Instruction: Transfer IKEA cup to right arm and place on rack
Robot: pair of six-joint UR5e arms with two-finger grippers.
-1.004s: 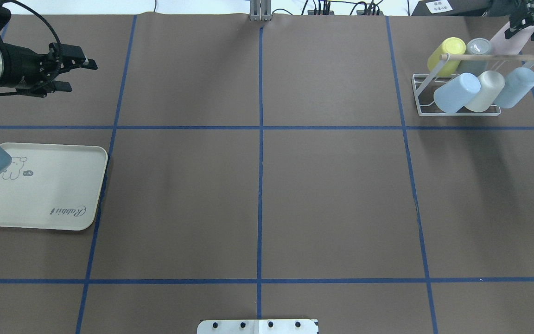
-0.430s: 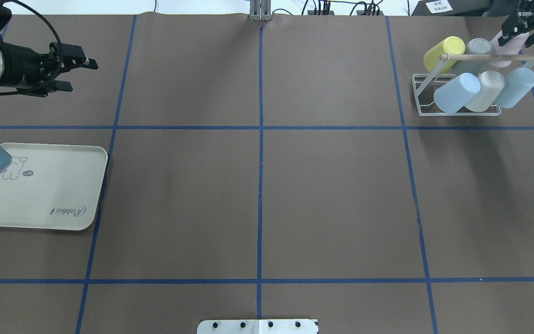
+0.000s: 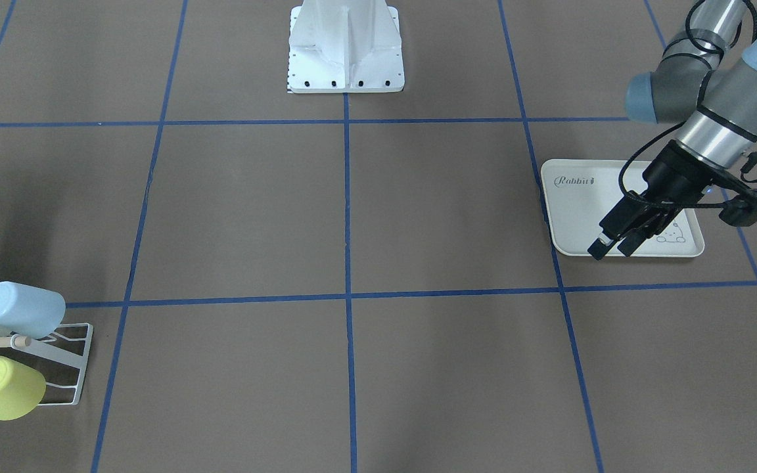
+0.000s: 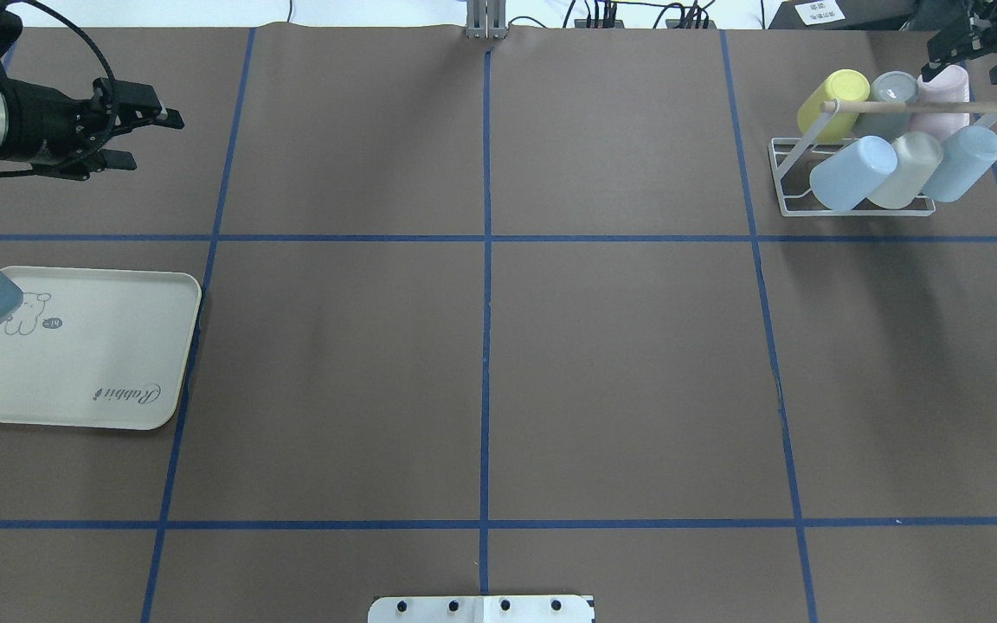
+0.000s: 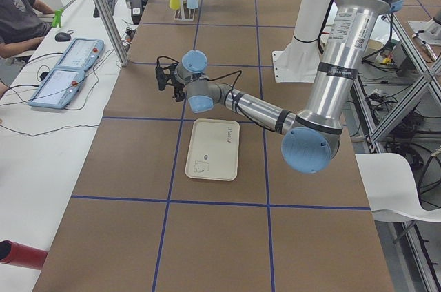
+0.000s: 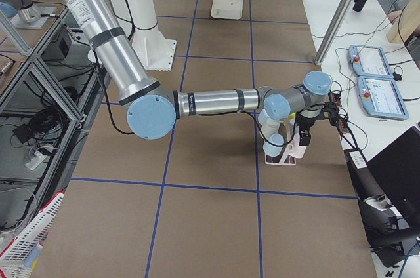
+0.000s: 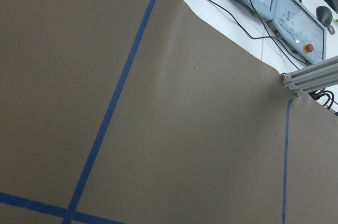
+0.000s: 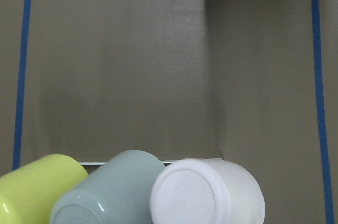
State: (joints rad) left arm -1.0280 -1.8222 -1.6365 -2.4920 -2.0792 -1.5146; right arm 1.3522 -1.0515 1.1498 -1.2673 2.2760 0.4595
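Observation:
The IKEA cup [image 4: 944, 91], pale pink, sits upturned on the back row of the white wire rack [image 4: 786, 173], beside a grey cup and a yellow cup. Its round bottom [image 8: 206, 195] fills the lower edge of the right wrist view. My right gripper [image 4: 970, 59] hovers just beyond the cup at the table's far right corner, open and holding nothing. My left gripper [image 4: 145, 138] hangs open over bare table at the far left, beyond the tray, also seen as the left gripper [image 3: 614, 249] with nothing between its fingers.
A cream rabbit-print tray [image 4: 118, 294] lies at the near left with nothing on it. The rack's front row holds two light blue cups and a pale grey one under a wooden dowel [image 4: 905, 106]. Control pendants and cables lie past the far edge.
The right gripper lowered the pink cup onto the rack, let go of it and stayed close to it. The left arm barely moved.

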